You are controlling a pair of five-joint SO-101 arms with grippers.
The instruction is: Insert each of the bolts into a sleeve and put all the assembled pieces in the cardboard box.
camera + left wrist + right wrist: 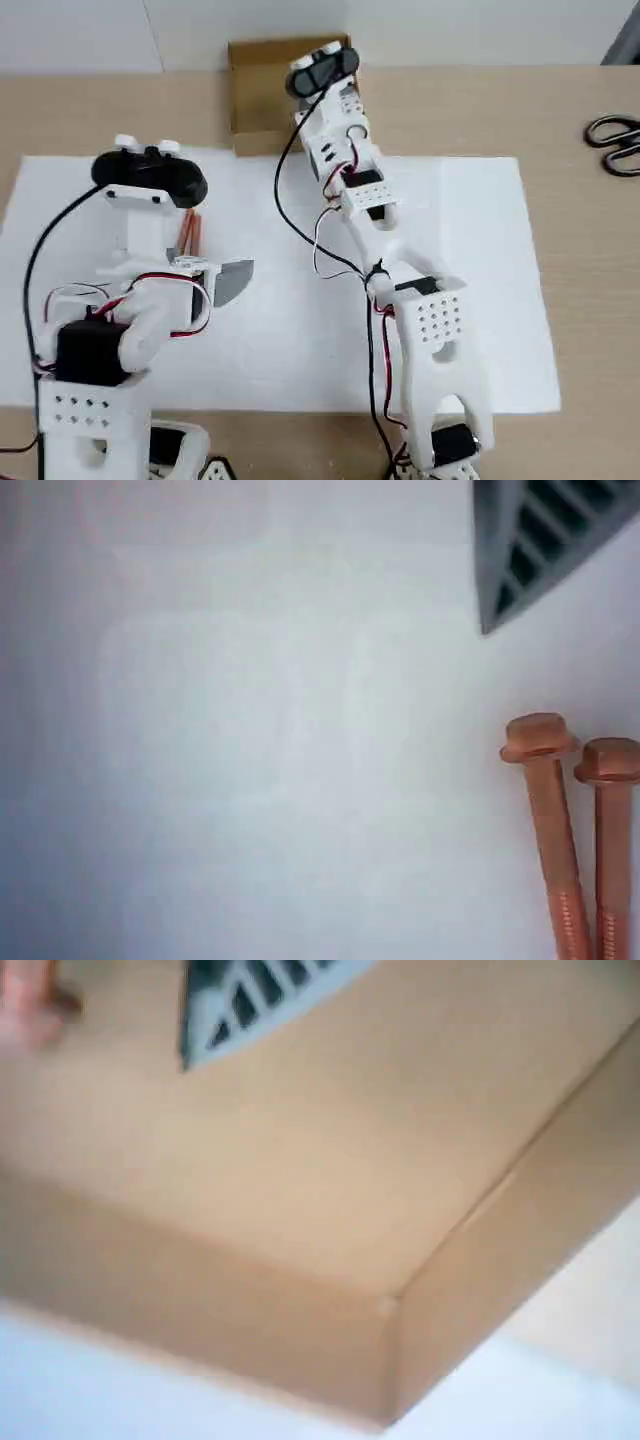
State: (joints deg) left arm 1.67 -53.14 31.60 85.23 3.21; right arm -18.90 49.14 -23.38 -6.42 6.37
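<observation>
Two copper bolts [560, 830] lie side by side on the white sheet [480, 250]; from above, the bolts [190, 232] are partly hidden under the left arm. My left gripper [218, 285] hovers just beside them, open, one grey finger [540, 540] swung out wide with nothing in it. The cardboard box [262, 95] stands at the back edge of the sheet. My right gripper [310, 95] hangs over the box, above its brown floor [300, 1160]. A blurred pinkish object [30, 1010] shows in the box at the edge of the right wrist view.
Black-handled scissors [615, 140] lie on the wooden table at the far right. The right arm stretches diagonally across the middle of the sheet. Bare sheet shows left of the left arm and at the right side.
</observation>
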